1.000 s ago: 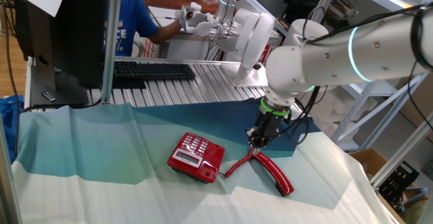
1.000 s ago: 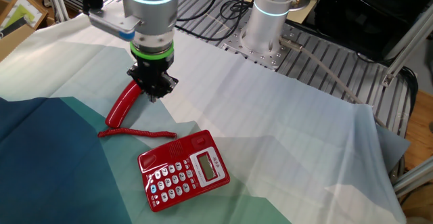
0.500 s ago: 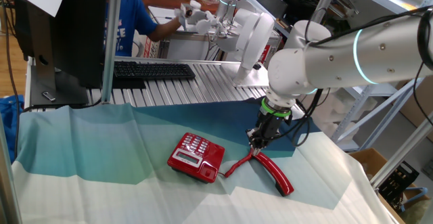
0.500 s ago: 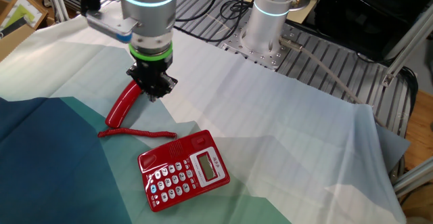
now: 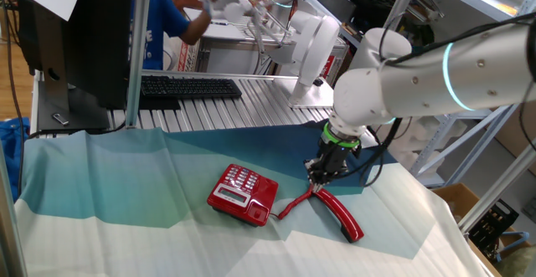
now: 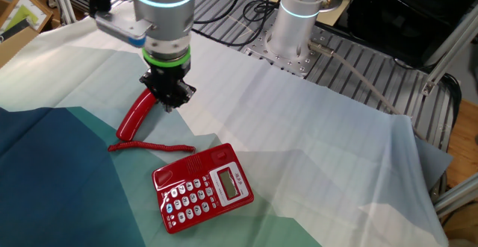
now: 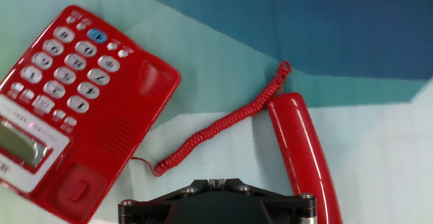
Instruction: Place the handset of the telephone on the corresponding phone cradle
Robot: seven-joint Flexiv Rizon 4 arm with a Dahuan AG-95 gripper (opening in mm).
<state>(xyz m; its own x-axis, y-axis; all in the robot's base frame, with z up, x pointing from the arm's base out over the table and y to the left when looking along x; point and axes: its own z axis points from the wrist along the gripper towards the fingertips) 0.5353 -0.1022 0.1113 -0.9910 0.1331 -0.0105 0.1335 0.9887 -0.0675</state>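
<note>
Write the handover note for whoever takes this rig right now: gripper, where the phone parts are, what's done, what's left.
Gripper: well above the cloth, beside the handset; the views do not show whether the fingers are open or closed.
Handset: lying flat on the cloth, off the telephone; only the coiled cord links them.
Telephone: sits on the cloth, keypad up. The phone cradle beside the keypad is empty.
Done: the gripper is above the cloth, to the side of the handset.
Left: move to the handset, grip it, lift the handset, carry it across to the telephone, line it up with the cradle and set it down. Mind the cord, which may tug the base.
</note>
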